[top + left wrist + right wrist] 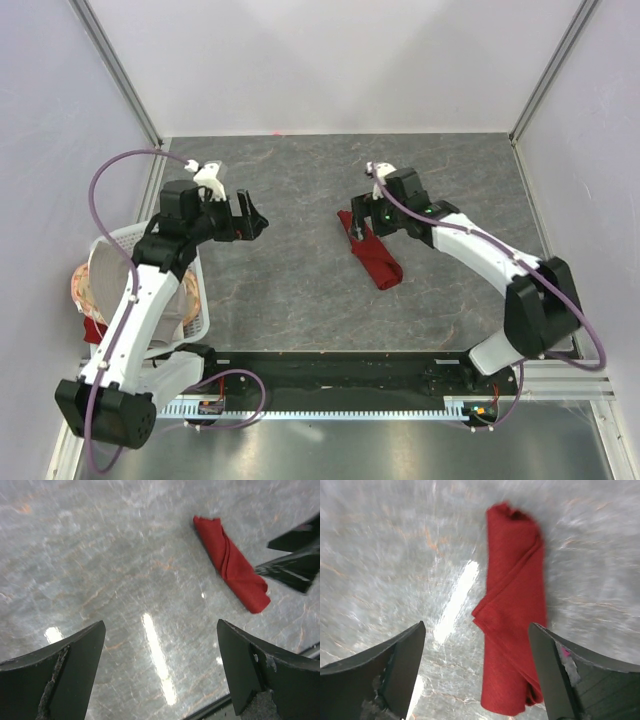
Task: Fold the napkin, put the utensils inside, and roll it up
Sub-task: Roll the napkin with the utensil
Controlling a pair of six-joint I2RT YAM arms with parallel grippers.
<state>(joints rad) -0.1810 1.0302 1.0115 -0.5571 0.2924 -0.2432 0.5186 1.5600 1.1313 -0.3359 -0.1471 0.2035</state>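
— What are the arms working over?
— A grey table (pixel 290 300), marble-veined, smooth and glossy. On it lies the napkin (pixel 515 605), soft dark red cloth rolled into a long tube, with one fold edge running diagonally across it.
— And the pincers?
— The right gripper (pixel 476 627) tilts down over the roll with its fingers spread wide. The roll sits below the gap, nearer the right finger. The left gripper (pixel 160 624) is well apart from the roll, angled at bare table, and it gapes too.

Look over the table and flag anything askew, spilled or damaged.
Only the napkin stands out: its roll is loose and uneven, with a folded corner bulging from one side midway along. It lies diagonally on the table. Nothing looks spilled or damaged; no utensils show.
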